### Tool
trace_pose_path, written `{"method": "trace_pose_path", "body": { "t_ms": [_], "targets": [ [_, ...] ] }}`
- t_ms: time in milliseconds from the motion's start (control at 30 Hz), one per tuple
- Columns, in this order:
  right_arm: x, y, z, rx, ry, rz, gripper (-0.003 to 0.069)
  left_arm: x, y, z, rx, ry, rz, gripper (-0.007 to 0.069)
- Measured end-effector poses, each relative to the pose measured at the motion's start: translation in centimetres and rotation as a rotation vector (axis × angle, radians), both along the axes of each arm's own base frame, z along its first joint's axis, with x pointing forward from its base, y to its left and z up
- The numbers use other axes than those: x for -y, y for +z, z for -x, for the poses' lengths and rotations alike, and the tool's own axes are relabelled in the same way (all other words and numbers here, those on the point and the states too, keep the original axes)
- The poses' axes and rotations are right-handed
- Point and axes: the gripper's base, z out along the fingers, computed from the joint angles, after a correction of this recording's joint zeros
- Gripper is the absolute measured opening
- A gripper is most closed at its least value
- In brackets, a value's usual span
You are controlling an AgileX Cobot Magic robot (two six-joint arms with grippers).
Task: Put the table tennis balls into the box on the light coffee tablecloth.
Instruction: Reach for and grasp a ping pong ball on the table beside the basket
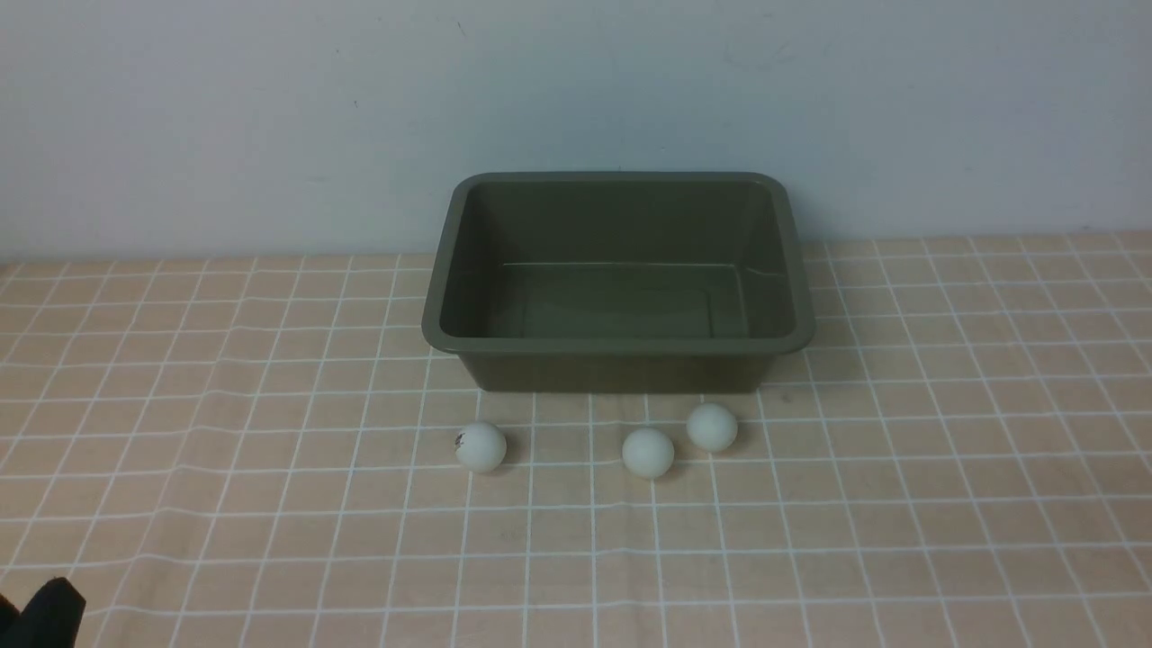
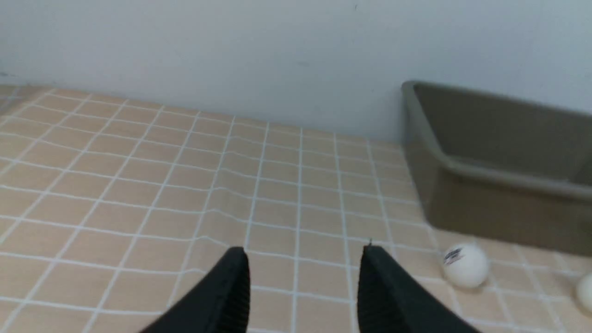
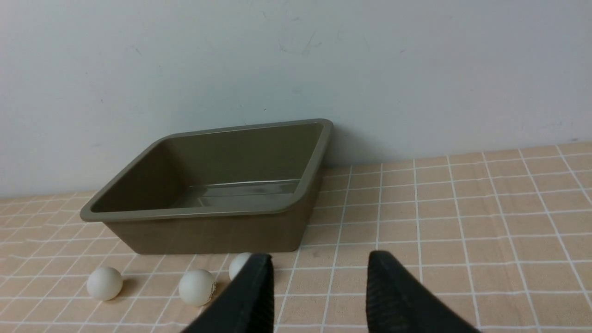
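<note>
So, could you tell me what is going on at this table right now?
A two-armed robot is meant to put three table tennis balls into the green box, but none is picked up yet. The marked ball, the middle ball and the right ball all lie on the tablecloth just in front of the box, which is empty. The left gripper and the right gripper are both open and hold nothing.

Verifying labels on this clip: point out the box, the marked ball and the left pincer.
box (image 1: 619,346): front view, on its near rim.
marked ball (image 1: 481,447): front view, centre of the sphere.
left pincer (image 2: 305,252): left wrist view, midway between its fingertips.
</note>
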Motion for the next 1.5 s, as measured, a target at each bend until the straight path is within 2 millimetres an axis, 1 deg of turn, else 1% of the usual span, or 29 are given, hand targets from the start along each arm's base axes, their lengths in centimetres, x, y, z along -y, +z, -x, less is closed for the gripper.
{"method": "trace_pose_path", "body": {
  "t_ms": [67,133,333,533,700,833,900,933,1000,1033,1100,1133,1200,1233,1267,1300,1367,1500],
  "targets": [
    [0.0,0.0,0.0,-0.001,0.000,0.000,0.0263,0.0,0.3,0.0,0.027,0.005,0.072,0.0266],
    [0.0,0.0,0.0,-0.002,0.001,0.000,0.0263,0.0,0.4,0.0,0.042,0.008,0.096,0.0266],
    [0.0,0.0,0.0,-0.002,0.001,0.000,0.0263,0.0,0.5,0.0,0.056,0.011,0.144,0.0266],
    [0.0,0.0,0.0,-0.002,0.001,-0.001,0.0263,-0.2,1.3,0.0,0.114,0.029,0.179,0.0266],
    [0.0,0.0,0.0,-0.003,0.004,-0.007,0.0263,0.4,3.5,0.6,0.080,-0.035,0.153,0.0266],
    [-0.2,0.0,0.0,-0.009,0.014,-0.024,0.0263,1.0,5.0,0.8,-0.004,-0.104,0.089,0.0266],
    [-0.2,0.0,0.0,-0.011,0.015,-0.026,0.0263,1.4,6.1,0.8,-0.044,-0.151,0.041,0.0266],
    [-0.2,0.0,0.0,-0.011,0.016,-0.027,0.0263,1.5,6.2,0.8,-0.046,-0.156,0.035,0.0266],
    [-0.2,0.0,0.0,-0.012,0.017,-0.029,0.0263,2.0,7.9,0.7,-0.075,-0.223,-0.035,0.0266],
    [-0.2,0.0,0.0,-0.012,0.017,-0.029,0.0263,2.1,8.2,0.6,-0.092,-0.246,-0.053,0.0266],
    [-0.2,-0.1,0.0,-0.013,0.017,-0.029,0.0263,2.5,9.4,0.1,-0.127,-0.303,-0.089,0.0266],
    [-0.2,-0.1,0.0,-0.013,0.018,-0.028,0.0263,2.6,9.9,0.0,-0.136,-0.324,-0.102,0.0266],
    [-0.2,-0.1,0.1,-0.015,0.019,-0.030,0.0263,3.0,10.7,-1.0,-0.186,-0.382,-0.142,0.0266],
    [-0.2,-0.1,0.1,-0.016,0.020,-0.031,0.0263,3.0,10.9,-1.1,-0.186,-0.387,-0.148,0.0266],
    [-0.2,-0.1,0.1,-0.017,0.020,-0.031,0.0263,3.2,11.4,-2.1,-0.226,-0.442,-0.196,0.0268],
    [-0.2,-0.1,0.1,-0.017,0.020,-0.031,0.0263,3.2,11.5,-2.2,-0.230,-0.442,-0.195,0.0268],
    [-0.2,-0.1,0.1,-0.017,0.020,-0.032,0.0263,3.7,12.0,-4.0,-0.269,-0.539,-0.264,0.0298],
    [-0.2,-0.1,0.1,-0.017,0.021,-0.032,0.0263,4.2,11.9,-6.8,-0.312,-0.635,-0.265,0.0353]
  ]
}}
